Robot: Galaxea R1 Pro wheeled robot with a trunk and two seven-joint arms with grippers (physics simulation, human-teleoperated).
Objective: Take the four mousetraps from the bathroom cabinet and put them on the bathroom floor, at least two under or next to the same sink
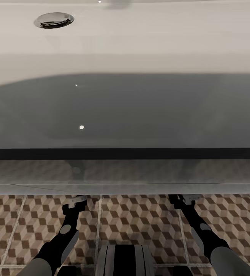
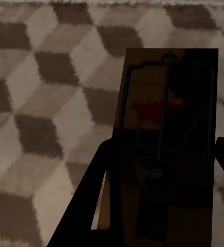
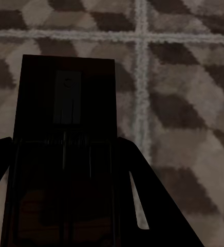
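Note:
The white sink (image 1: 140,57) spans the head view from above, with its chrome drain (image 1: 54,20) at the far left. Below its front edge lies the cube-patterned bathroom floor (image 1: 140,218). My left gripper (image 1: 75,202) and right gripper (image 1: 183,199) reach forward under that edge, which hides their fingertips. In the left wrist view, the left gripper (image 2: 164,141) is shut on a dark-brown mousetrap (image 2: 166,118) with a wire bar, close over the tiles. The right gripper (image 3: 66,141) is shut on another mousetrap (image 3: 66,98). I cannot tell whether either trap touches the floor.
The sink's front rim (image 1: 125,188) is just ahead of both wrists. My dark trunk (image 1: 125,260) sits low between the arms. Pale grout lines (image 3: 140,103) cross the tiles beside the right trap.

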